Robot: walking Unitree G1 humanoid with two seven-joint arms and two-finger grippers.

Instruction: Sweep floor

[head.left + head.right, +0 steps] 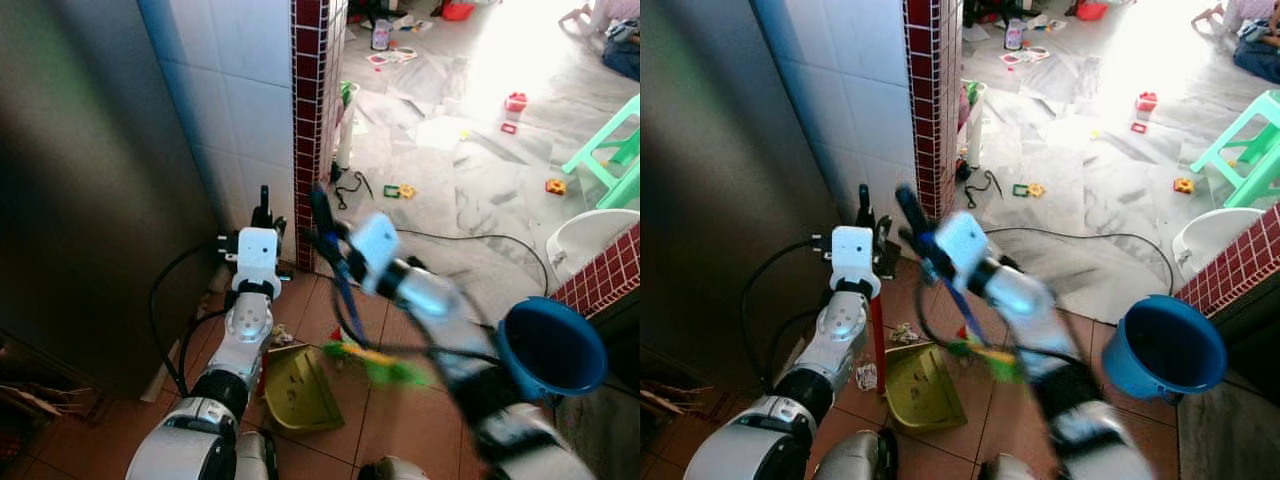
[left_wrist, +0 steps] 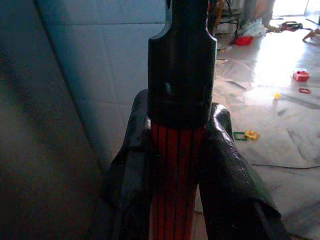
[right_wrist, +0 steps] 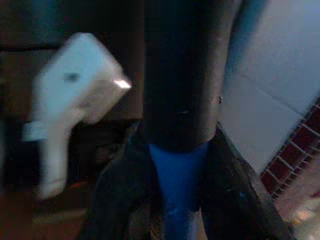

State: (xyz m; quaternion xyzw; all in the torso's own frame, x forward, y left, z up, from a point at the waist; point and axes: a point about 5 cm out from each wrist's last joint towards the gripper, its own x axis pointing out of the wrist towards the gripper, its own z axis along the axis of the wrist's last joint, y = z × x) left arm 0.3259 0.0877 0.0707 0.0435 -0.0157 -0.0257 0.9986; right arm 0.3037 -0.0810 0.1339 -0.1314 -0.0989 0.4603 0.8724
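The left gripper (image 2: 175, 165) is clamping the red handle (image 1: 878, 350) of the dustpan (image 1: 918, 385), its two black fingers (image 2: 132, 165) pressing against either side of the shaft just below a black end cap. The dustpan, yellow-green, is resting on the terracotta tile floor (image 1: 960, 440) near the foot of the white-tiled wall (image 1: 850, 100), with scraps of litter (image 1: 902, 333) lying just beside it. The right gripper (image 3: 177, 180) is closing around the blue handle (image 3: 177, 185) of the broom (image 1: 375, 362), fingers on both sides of it; the right arm is showing motion blur. The broom's green and yellow head is sitting low by the dustpan's open edge. A blue bucket (image 1: 1165, 350) is standing to the right on the floor, beside a red-tiled ledge (image 1: 1230, 270). Beyond the red-tiled wall corner (image 1: 312, 120), small toys (image 1: 1028, 189) are lying scattered on the grey floor, with a green stool (image 1: 1250, 150) further right.
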